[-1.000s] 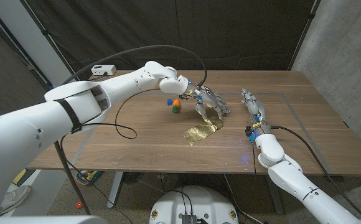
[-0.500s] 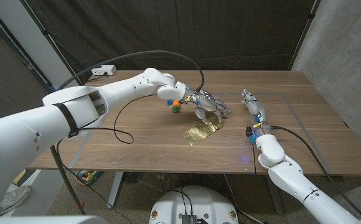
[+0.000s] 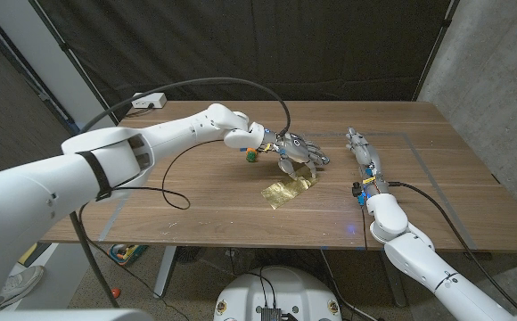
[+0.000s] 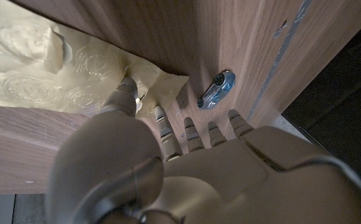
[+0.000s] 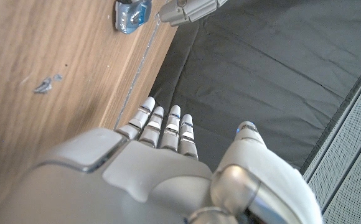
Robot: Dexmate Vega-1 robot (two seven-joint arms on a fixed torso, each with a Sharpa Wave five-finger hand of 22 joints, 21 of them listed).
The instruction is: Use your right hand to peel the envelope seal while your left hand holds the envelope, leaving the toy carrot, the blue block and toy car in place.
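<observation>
The gold envelope (image 3: 290, 189) lies on the wooden surface (image 3: 205, 205), its long axis running diagonally from its near-left corner up toward the left robot hand (image 3: 297, 149). That hand hangs over the envelope's far end with fingers spread; in the left wrist view one fingertip (image 4: 128, 87) comes down on the embossed gold foil near its corner, though whether it truly presses there cannot be told. It grips nothing.

The right robot hand (image 3: 363, 152) stands to the right of the envelope, well apart from it, fingers stretched straight away from the robot and holding nothing. So the envelope lies to that hand's left and slightly nearer the robot; the left hand is much the closer of the two. To reach the seal, the right hand would have to travel leftward to the envelope.

The toy car (image 4: 216, 89), pale blue, sits just beyond the envelope's far corner. The toy carrot (image 3: 251, 153) and the blue block (image 3: 241, 145) are beyond the envelope to the left, beside the left wrist.
</observation>
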